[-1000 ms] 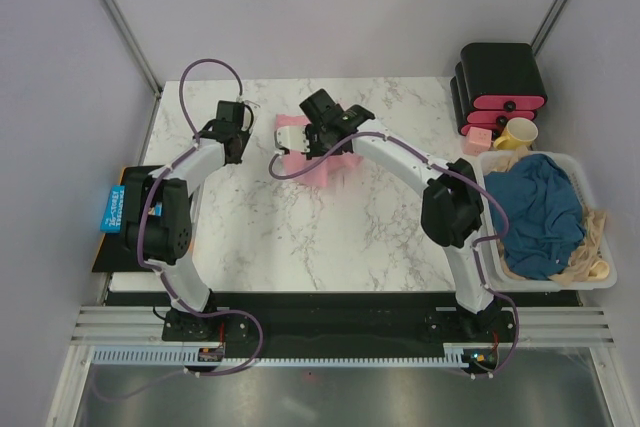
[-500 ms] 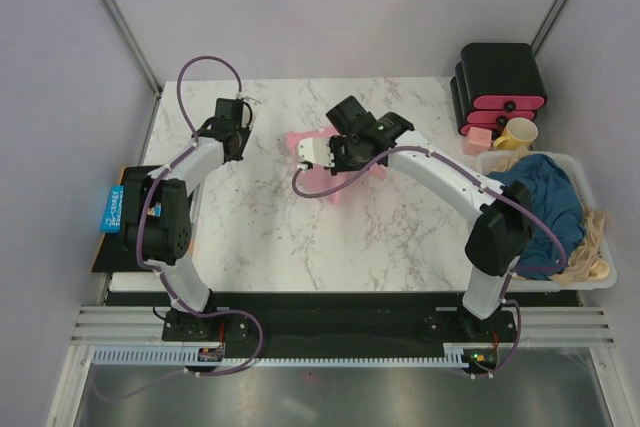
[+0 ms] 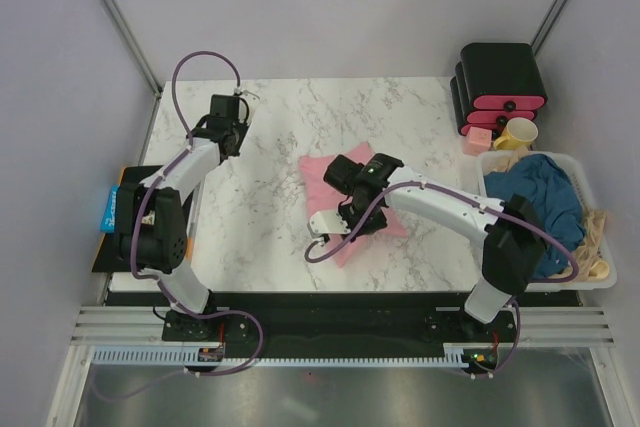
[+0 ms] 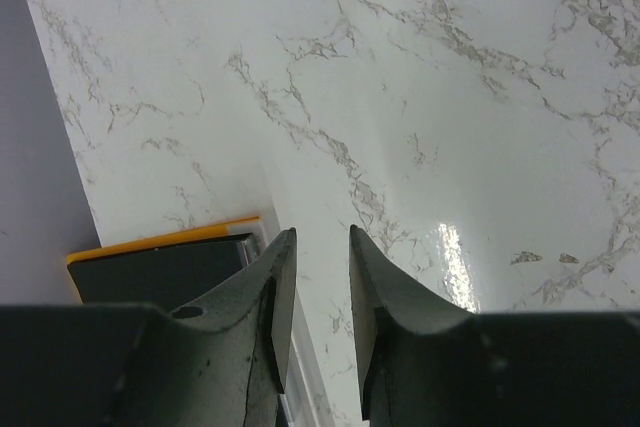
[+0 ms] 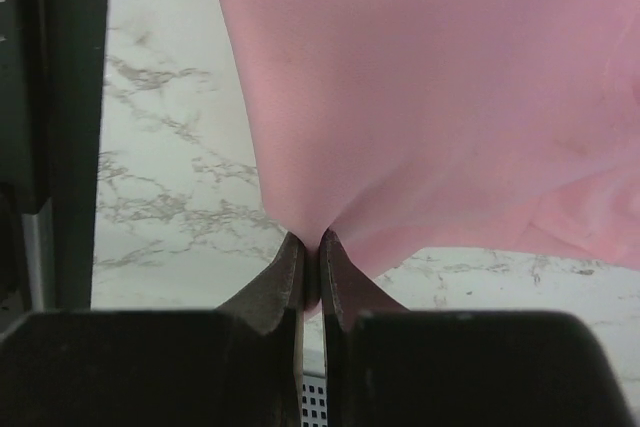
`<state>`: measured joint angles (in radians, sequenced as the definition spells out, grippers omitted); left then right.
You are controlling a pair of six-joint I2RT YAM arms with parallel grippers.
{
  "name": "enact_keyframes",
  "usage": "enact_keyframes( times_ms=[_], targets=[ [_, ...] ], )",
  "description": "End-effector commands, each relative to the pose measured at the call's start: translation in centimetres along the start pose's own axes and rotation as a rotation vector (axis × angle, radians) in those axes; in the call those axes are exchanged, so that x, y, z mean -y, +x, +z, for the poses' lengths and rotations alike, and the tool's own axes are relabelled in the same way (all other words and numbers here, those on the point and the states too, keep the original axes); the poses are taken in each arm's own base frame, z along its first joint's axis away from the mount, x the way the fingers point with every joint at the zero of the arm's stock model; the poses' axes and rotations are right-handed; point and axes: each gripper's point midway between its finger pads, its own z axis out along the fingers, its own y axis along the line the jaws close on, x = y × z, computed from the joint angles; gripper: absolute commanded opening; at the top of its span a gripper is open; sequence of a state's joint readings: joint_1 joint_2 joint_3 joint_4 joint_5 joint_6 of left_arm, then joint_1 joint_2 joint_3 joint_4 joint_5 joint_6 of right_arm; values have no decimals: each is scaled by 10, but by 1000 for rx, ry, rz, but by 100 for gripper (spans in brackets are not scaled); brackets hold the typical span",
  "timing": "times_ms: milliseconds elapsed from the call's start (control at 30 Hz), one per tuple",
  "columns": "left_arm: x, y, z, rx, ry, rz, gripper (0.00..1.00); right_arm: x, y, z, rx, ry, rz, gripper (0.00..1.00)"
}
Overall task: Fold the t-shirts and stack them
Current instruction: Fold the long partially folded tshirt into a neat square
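1. the pink shirt (image 3: pixel 322 171) lies in a bunched heap near the middle of the white marble table (image 3: pixel 260 237).
2. the right gripper (image 5: pixel 310 252) is clenched on an edge of the pink shirt. in the right wrist view the cloth is pinched tight between the two tips, and the rest of the shirt spreads out past them.
3. from above, the right arm reaches over the pink shirt and hides the middle of it. pink cloth shows on the far side of the arm and on the near side.
4. the left gripper (image 4: pixel 320 247) is over the far left part of the table, well apart from the pink shirt. its fingers stand a little apart and there is nothing between them.
5. under the left gripper is bare marble, and a black mat with an orange edge (image 4: pixel 160 259) is at the table's left side.
6. the blue shirt (image 3: pixel 540 209) lies crumpled in a white basket (image 3: pixel 560 286) at the right side of the table. a tan cloth (image 3: pixel 592 237) lies in the basket beside it.
7. black boxes with pink fronts (image 3: pixel 500 77) stand at the far right corner, and a yellow cup (image 3: pixel 518 133) sits just in front of them.
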<state>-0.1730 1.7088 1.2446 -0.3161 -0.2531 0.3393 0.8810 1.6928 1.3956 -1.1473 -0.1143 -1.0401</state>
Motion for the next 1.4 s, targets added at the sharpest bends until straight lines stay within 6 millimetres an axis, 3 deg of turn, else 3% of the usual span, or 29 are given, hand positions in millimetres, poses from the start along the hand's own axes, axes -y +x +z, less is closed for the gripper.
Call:
enact_keyframes(
  times_ms=[0,133,233,367,433,467,500,700,867,1000,1133,1367],
  targets=[
    [-16,-20,-17,74,-32,15,35,-29,-7,-31,56,-79,-77,0],
    [-14,-18,-16,69,-27,9,35,-20,-5,-37,28,-68,-109,0],
    [-14,-18,-14,65,-27,10,35,-3,-6,-32,23,-46,-117,0],
    [-13,-14,-12,54,-26,11,35,42,-12,-22,56,14,-60,0],
    [-13,-11,-11,47,-25,17,35,66,-19,-29,75,69,-56,0],
    [-11,-10,-11,47,-22,19,35,75,-16,-22,67,62,-41,0],
    [-11,-9,-10,44,-21,22,35,89,-20,-31,82,97,-39,0],
    [-6,1,-6,22,-6,16,35,135,-16,-22,64,159,-20,0],
    [-3,8,-5,8,3,17,35,154,-5,-7,39,162,-4,0],
    [-2,11,-3,1,6,22,35,165,-7,-16,60,192,-8,0],
    [-3,9,-3,2,4,27,35,164,-10,-34,80,220,-29,0],
    [1,7,1,-5,26,13,35,194,0,-32,76,317,13,0]
  ],
)
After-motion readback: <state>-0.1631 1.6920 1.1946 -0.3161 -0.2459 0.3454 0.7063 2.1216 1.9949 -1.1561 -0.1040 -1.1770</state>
